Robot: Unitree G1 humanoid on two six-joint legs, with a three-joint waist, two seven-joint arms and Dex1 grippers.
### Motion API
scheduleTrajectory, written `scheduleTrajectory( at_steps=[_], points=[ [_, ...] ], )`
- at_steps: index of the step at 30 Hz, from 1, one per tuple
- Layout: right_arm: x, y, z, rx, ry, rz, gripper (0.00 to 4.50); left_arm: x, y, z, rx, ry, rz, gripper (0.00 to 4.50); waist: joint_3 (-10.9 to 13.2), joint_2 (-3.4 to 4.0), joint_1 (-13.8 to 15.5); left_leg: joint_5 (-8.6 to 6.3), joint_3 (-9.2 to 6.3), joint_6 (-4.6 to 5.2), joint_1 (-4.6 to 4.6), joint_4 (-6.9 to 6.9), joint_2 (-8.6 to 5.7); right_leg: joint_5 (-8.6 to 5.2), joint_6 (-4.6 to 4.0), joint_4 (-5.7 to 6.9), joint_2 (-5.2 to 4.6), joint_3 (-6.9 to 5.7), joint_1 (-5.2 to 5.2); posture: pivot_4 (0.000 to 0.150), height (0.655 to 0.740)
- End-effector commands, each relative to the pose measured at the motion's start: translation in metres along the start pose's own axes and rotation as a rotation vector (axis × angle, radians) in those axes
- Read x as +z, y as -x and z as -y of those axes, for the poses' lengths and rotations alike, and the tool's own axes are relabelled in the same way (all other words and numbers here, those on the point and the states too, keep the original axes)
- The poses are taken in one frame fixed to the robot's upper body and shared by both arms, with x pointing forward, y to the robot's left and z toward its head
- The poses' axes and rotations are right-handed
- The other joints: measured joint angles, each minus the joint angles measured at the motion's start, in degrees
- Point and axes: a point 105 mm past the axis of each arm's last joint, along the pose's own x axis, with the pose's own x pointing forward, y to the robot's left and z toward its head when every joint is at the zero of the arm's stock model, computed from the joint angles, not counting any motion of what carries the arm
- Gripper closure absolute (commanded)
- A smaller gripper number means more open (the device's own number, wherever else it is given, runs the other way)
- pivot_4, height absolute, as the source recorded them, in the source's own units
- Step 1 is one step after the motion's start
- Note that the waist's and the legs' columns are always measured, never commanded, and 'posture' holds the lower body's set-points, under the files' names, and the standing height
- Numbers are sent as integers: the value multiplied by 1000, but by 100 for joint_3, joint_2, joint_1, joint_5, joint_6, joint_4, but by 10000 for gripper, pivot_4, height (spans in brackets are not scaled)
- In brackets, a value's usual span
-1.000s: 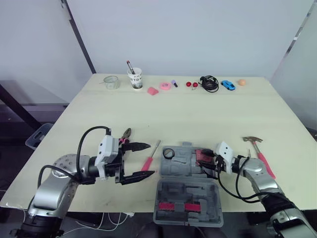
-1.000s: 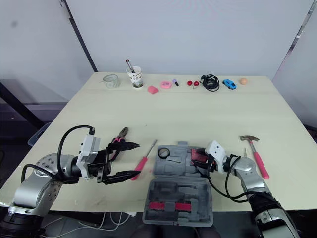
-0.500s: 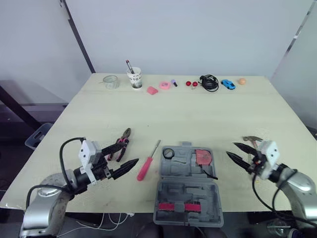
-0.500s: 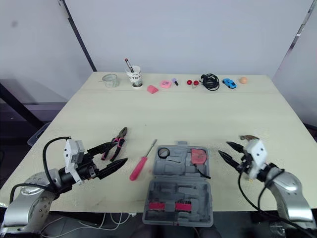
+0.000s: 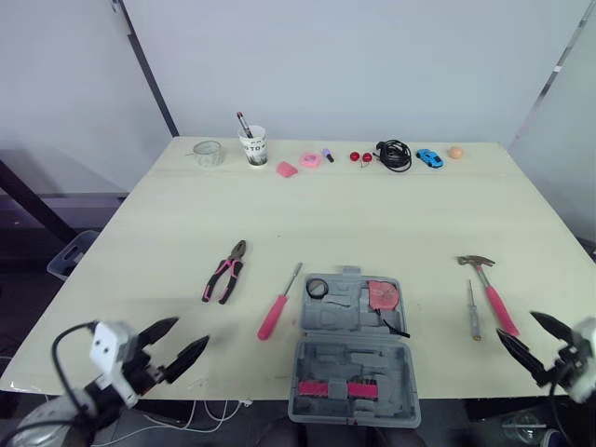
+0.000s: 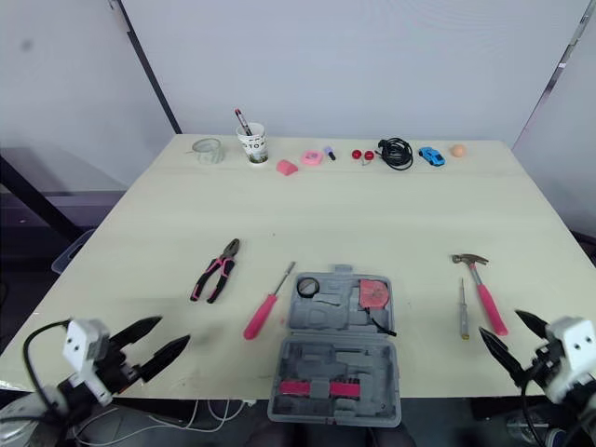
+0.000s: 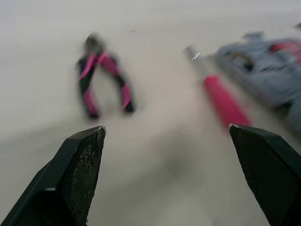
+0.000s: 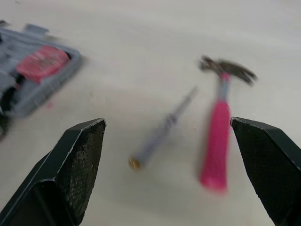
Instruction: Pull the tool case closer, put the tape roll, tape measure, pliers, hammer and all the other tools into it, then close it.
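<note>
The grey tool case (image 5: 352,358) lies open at the near table edge. A red tape measure (image 5: 382,295) and a black tape roll (image 5: 317,289) sit in its far half. Pink-handled pliers (image 5: 224,273) and a pink screwdriver (image 5: 277,307) lie left of it. A pink-handled hammer (image 5: 489,284) and a small grey screwdriver (image 5: 473,312) lie to its right. My left gripper (image 5: 192,331) hangs open and empty at the near left edge, facing the pliers (image 7: 104,80). My right gripper (image 5: 515,324) is open and empty at the near right edge, facing the hammer (image 8: 218,141).
Along the far edge stand a glass jar (image 5: 209,153), a paper cup with a pen (image 5: 253,147), small pink items (image 5: 310,160), a black cable (image 5: 394,155), a blue toy car (image 5: 428,158) and an orange ball (image 5: 454,153).
The right gripper left the tape measure in the case and drew back to the near right edge. The left gripper drew back from beside the pink screwdriver to the near left edge.
</note>
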Motion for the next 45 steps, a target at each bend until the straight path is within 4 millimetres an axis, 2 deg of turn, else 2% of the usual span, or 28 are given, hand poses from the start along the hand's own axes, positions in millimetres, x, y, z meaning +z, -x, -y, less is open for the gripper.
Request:
scheduleTrajectory(
  at_steps=[1, 5, 8, 17, 21, 29, 34, 38, 45],
  points=[
    [5, 17, 6, -33, 5, 34, 324, 9, 10, -2, 21, -40, 36, 0, 0, 0, 0, 0, 1, 0, -2, 1, -1, 0, 0, 0, -5, -1, 0, 1500, 7400],
    [0, 26, 5, -37, -11, 21, 324, 7, 14, 0, 23, -35, 34, 0, -7, -4, -4, -13, 0, -23, -2, 4, 0, 1, 0, 0, -57, -10, -3, 1500, 7400],
    [-1, 27, 5, -30, -11, 18, 324, 8, 12, 3, 13, -37, 34, 0, -8, -4, -3, -14, -1, -23, -5, 2, 0, 0, 0, -1, -60, -13, -5, 1500, 7400],
    [14, 8, -6, 48, 9, 68, 324, 24, -7, 4, -29, -77, 52, 0, -9, -5, 4, -7, 0, -12, -16, 2, -2, 1, -1, -1, -60, -26, -16, 1500, 7400],
    [27, -4, -23, 136, 33, 110, 324, 40, -24, 1, -9, -110, 72, 0, -9, -5, 6, -1, 0, -1, -17, 2, -3, 2, -1, 0, -56, -28, -15, 1500, 7400],
    [45, -22, -61, 380, 65, 152, 324, 56, -52, -20, 141, -101, 79, 0, -15, -11, 11, 1, -3, 1, -14, 7, -5, 3, 1, 2, -16, -30, 0, 1500, 7400],
    [67, -39, -87, 548, 117, 201, 324, 65, -83, -22, 183, -92, 47, 0, -14, -12, 12, 1, -6, 1, -13, 13, -6, 4, 2, 8, -6, -30, 1, 1500, 7400],
    [87, -51, -106, 652, 159, 245, 324, 65, -109, -23, 218, -43, 31, 0, -13, -13, 10, 1, -15, 1, -9, 14, -34, 4, 3, 8, 0, -31, 9, 1500, 7400],
    [116, -74, -123, 744, 225, 298, 324, 57, -140, -26, 264, -13, -34, 0, -10, -21, 8, 2, -22, 1, -12, 18, -39, 18, 27, 10, 4, -33, 10, 1500, 7400]
  ],
)
